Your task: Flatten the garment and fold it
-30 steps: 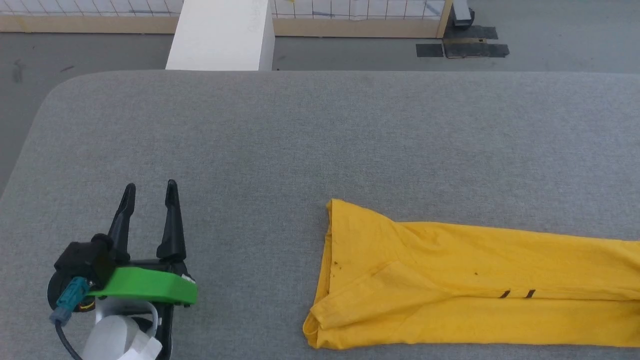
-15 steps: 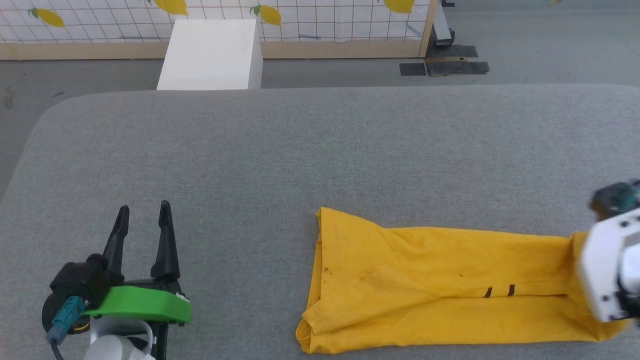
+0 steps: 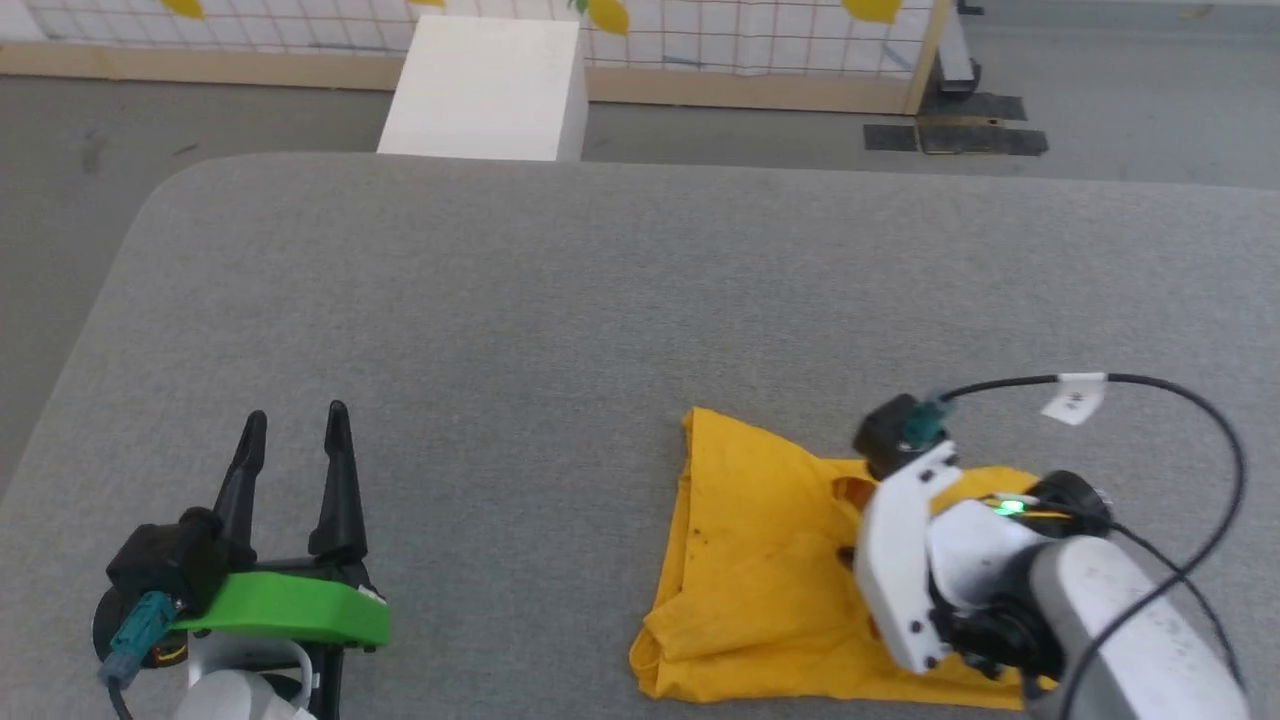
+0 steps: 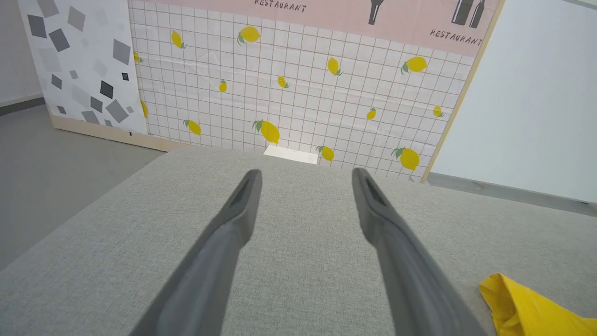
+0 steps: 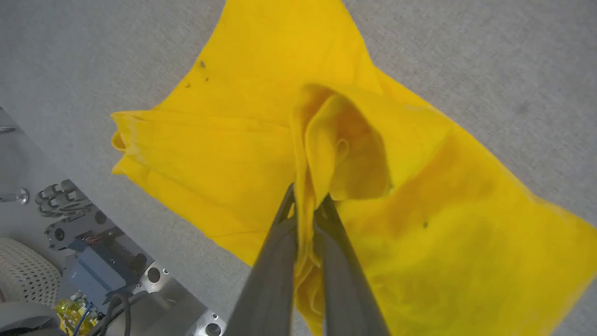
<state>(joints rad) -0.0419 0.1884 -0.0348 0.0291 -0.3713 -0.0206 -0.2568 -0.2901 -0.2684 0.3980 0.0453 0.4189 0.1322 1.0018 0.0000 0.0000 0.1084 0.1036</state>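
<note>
Lying on the near right part of the grey table (image 3: 600,300) in the head view, the yellow shirt (image 3: 760,560) ran with its long axis left to right. Its flat, straight-edged end pointed toward the left gripper (image 3: 295,415), and its other end was gathered under the right arm's white wrist (image 3: 900,570). The cloth showed plain yellow, creased, with a few small dark specks. The left gripper sat well apart from it, fingers spread and empty. In the left wrist view the two fingers (image 4: 238,219) stood wide over bare table, with a yellow corner of the shirt (image 4: 527,308) at the lower right. In the right wrist view the right gripper (image 5: 308,198) was clenched on a bunched, raised fold of the shirt (image 5: 224,154), which stretched slantwise from upper left to lower right and crumpled around the grip.
</note>
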